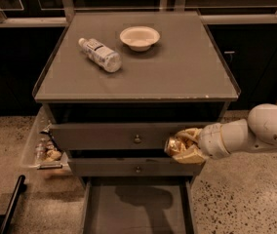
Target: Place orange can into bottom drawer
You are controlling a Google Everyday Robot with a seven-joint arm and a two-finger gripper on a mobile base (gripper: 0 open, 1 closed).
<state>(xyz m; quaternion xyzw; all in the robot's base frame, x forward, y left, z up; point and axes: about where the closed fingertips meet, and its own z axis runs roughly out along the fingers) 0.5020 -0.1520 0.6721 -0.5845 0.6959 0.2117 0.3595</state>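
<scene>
My gripper (181,146) comes in from the right on a white arm and is shut on the orange can (176,144), whose orange-brown and gold wrap shows between the fingers. It holds the can in the air in front of the top drawer's face, right of its knob. The bottom drawer (137,209) is pulled out below, a wide shallow grey tray with a bare floor and the arm's shadow on it. The can hangs above the drawer's far right part.
The grey cabinet top (177,72) carries a clear plastic bottle (100,54) lying on its side and a pale bowl (139,37). A clear bin (43,145) with small items hangs at the cabinet's left side. Two knobbed drawers (137,139) are shut. Speckled floor lies around.
</scene>
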